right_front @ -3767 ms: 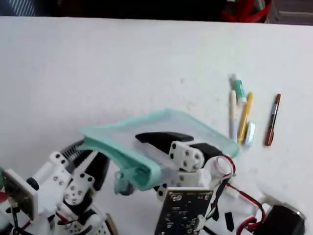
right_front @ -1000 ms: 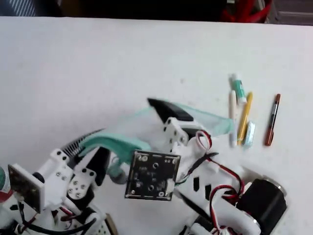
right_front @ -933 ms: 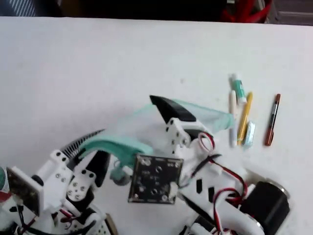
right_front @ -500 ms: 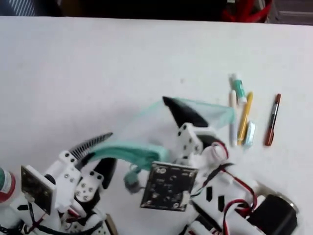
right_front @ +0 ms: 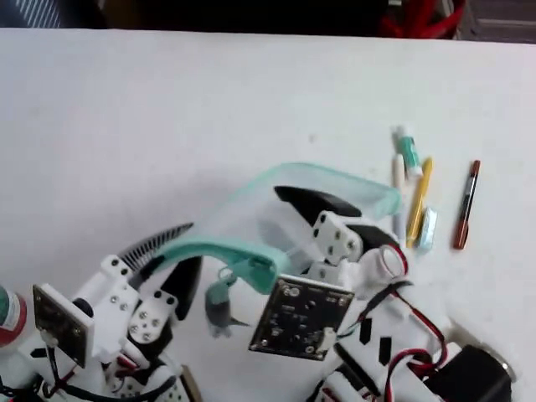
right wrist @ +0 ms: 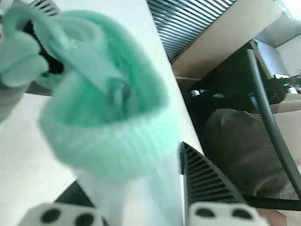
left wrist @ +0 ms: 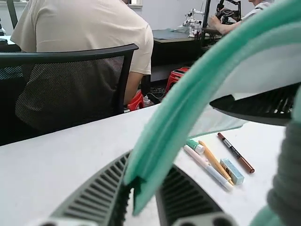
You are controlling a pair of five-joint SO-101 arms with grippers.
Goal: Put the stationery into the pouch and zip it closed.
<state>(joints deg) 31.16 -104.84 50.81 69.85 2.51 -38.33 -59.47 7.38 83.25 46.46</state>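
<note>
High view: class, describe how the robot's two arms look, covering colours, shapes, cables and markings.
Both the left arm and right arm are white plastic blocks dotted with round screw holes, ending in black fingers, ribbed on one face. The right arm carries a dark square circuit board, red, black and white cables and a black motor.

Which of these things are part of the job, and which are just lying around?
Job: mint-green see-through pouch; green-capped white tube; white pen; yellow pen; pale blue eraser; brown pen.
Lying about: red-rimmed round object; black mesh chair.
</note>
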